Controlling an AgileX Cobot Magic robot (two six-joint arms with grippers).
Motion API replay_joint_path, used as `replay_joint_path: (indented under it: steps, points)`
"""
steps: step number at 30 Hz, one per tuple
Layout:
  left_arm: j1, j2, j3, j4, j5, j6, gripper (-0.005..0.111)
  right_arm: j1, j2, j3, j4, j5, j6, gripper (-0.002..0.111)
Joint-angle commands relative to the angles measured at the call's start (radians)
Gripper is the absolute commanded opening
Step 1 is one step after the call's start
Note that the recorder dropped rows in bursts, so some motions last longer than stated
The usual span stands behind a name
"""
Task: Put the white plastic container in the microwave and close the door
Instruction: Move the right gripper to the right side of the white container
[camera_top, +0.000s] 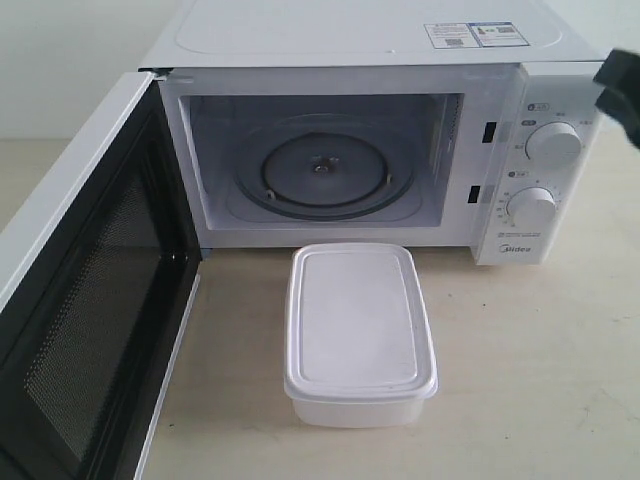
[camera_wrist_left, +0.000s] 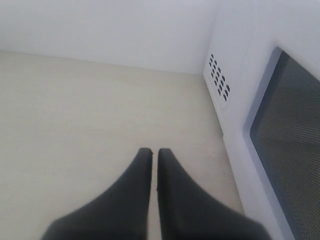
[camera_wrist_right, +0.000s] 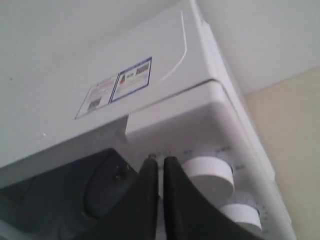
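The white plastic container (camera_top: 359, 332) with its flat lid sits on the table just in front of the microwave (camera_top: 360, 130), whose cavity shows a glass turntable (camera_top: 322, 176). The door (camera_top: 85, 300) hangs wide open at the left, black mesh inner face toward me. My right gripper (camera_wrist_right: 158, 160) is shut and empty, hovering up by the microwave's top right corner (camera_top: 620, 85), above the two dials (camera_wrist_right: 207, 176). My left gripper (camera_wrist_left: 151, 151) is shut and empty over bare table, beside the door's outer window (camera_wrist_left: 292, 145); the exterior view does not show it.
Stickers (camera_top: 476, 35) lie on the microwave's top. Vent holes (camera_wrist_left: 219, 77) dot the microwave's side wall. A pale wall runs behind the table. Bare tabletop (camera_top: 540, 380) lies right of the container.
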Motion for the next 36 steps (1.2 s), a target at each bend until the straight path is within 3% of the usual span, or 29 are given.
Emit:
replay_joint_path:
  steps: [1, 5, 7, 11, 16, 21, 26, 36]
  points:
    - [0.002, -0.002, 0.004, -0.005, -0.006, 0.004, 0.004, 0.001, 0.097, 0.094, -0.063, -0.125, 0.116, 0.0]
    - [0.002, -0.002, 0.004, -0.005, -0.006, 0.004, 0.004, 0.001, 0.201, 0.136, -0.354, -0.193, 0.412, 0.006]
    - [0.002, -0.002, 0.004, -0.005, -0.006, 0.004, 0.004, 0.001, 0.28, 0.139, -0.495, -0.291, 0.573, 0.015]
    - [0.002, -0.002, 0.004, -0.005, -0.006, 0.004, 0.004, -0.002, 0.483, 0.134, -0.658, -0.541, 0.714, 0.039]
    - [0.002, -0.002, 0.004, -0.005, -0.006, 0.004, 0.004, -0.01, 0.657, 0.09, -0.787, -0.701, 0.762, 0.039]
    - [0.002, -0.002, 0.004, -0.005, -0.006, 0.004, 0.004, -0.158, 0.677, 0.018, -0.975, -0.689, 0.791, 0.039]
    - [0.002, -0.002, 0.004, -0.005, -0.006, 0.004, 0.004, -0.167, 0.696, -0.117, -1.237, -0.609, 0.953, 0.039]
    - [0.002, -0.002, 0.004, -0.005, -0.006, 0.004, 0.004, -0.118, 0.795, -0.135, -1.228, -0.658, 0.928, 0.039]
